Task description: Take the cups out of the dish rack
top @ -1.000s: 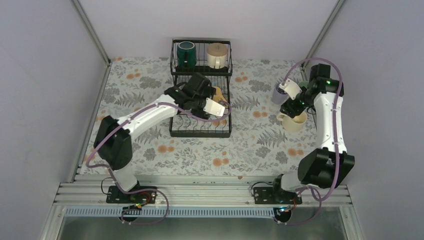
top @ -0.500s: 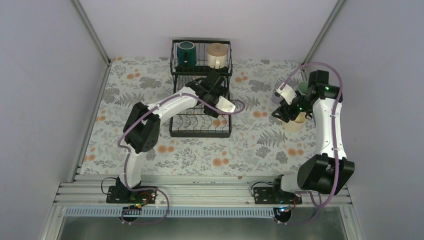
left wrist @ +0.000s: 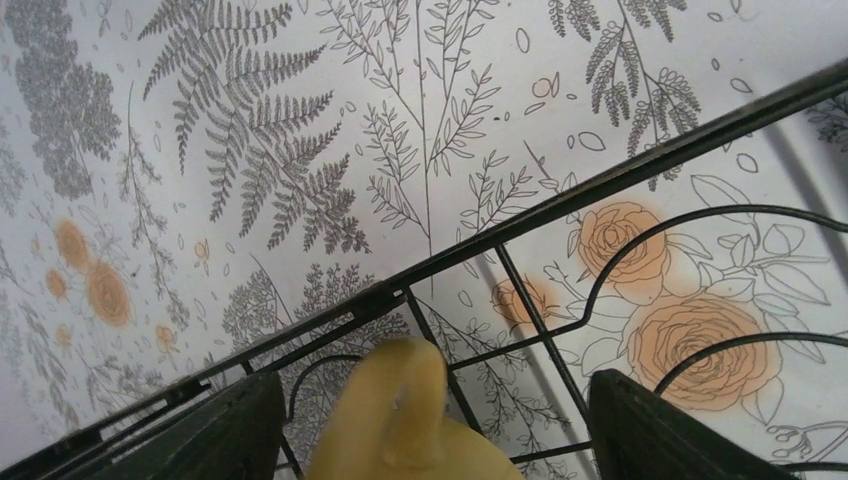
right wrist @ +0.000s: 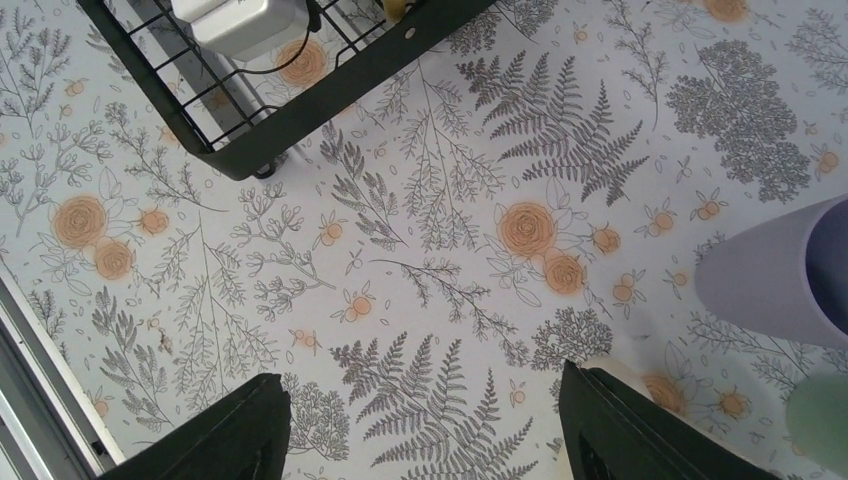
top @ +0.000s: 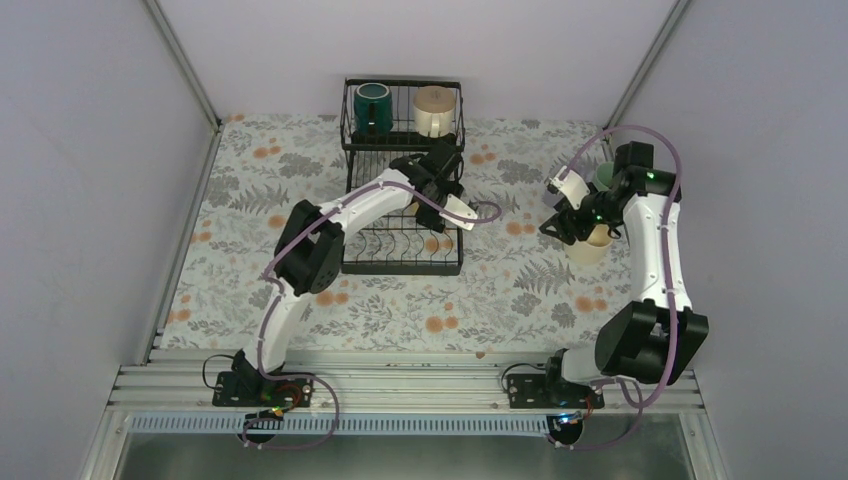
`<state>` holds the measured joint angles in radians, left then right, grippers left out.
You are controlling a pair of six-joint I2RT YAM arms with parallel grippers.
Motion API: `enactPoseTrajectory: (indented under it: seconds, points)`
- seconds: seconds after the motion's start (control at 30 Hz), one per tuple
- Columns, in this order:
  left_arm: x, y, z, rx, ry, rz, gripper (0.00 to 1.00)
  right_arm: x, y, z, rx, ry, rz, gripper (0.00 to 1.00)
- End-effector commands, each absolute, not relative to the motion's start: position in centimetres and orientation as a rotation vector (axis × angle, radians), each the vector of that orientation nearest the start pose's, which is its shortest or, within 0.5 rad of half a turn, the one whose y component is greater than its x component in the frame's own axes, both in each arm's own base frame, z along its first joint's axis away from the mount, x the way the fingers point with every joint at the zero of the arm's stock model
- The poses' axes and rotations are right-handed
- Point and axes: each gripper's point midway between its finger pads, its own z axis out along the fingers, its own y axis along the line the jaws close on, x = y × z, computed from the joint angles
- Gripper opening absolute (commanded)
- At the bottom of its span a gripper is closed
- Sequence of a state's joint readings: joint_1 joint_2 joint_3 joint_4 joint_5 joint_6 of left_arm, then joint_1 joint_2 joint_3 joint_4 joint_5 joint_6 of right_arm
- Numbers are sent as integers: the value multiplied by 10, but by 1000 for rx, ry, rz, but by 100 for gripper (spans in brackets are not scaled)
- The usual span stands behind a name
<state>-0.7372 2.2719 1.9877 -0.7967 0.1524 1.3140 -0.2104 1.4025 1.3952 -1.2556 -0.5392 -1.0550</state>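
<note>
Farther out than a second ago, at the 3 o'clock rim of the dish rack, the left gripper stands open astride the yellow cup, low at 6 o'clock in its wrist view; the right gripper, also open, hangs well apart

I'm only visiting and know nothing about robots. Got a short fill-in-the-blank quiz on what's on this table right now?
1. The raised basket of the dish rack holds ___ cups.
2. Seen from overhead, the dark green cup stands ___ of the tan cup.
3. The cup between the left arm's fingers is ___ in colour.
4. The right arm's fingers stand apart over the tablecloth, holding ___.
Missing words: two; left; yellow; nothing.
</note>
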Motion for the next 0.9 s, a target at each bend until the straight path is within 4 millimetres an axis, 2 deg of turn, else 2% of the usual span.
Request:
enactPoseTrajectory:
  seconds: [0.0,0.1,0.23,0.37,0.7,0.87]
  points:
    - [387,-391,81,2327,1366,-41,68,303,35,221,-1162,2246,406,70]
    - [388,-389,81,2331,1385,-34,65,304,37,221,-1158,2243,421,70]
    - [388,-388,80,2344,1381,-8,67,303,39,221,-1156,2239,447,70]
    - [387,-384,69,2386,1374,72,67,302,40,222,-1159,2235,457,70]
    - [372,-383,61,2466,1387,148,57,296,41,214,-1170,2251,474,68]
    - [379,-373,54,2495,1411,263,57,295,43,213,-1173,2243,492,68]
